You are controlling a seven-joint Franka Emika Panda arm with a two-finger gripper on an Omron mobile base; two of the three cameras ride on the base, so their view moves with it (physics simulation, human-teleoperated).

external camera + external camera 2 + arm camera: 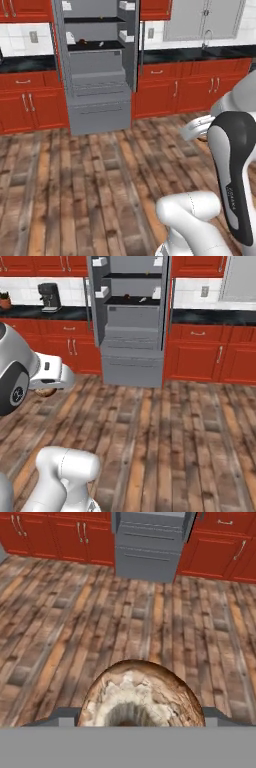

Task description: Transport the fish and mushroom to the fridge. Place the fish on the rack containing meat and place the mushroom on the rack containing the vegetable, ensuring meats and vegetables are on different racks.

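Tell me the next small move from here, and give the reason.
Probably drive the base forward toward the open fridge. The mushroom sits in the gripper in the hand view, while the fridge stands well across the wooden floor. On its lower shelf something small and pale lies by a dark piece, likely the fish by the meat; the mushroom remains.

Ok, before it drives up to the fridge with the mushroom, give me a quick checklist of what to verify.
1. Mushroom in the hand: ok, it sits right at the fingertips.
2. Fridge open: ok, shelves exposed.
3. Upper shelf has something on it: ok, a yellow-green speck there.
4. Lower shelf holds the meat: ok, with a pale item beside it, likely the fish.
5. Floor path free: ok.
6. Grip firmness: cannot tell.
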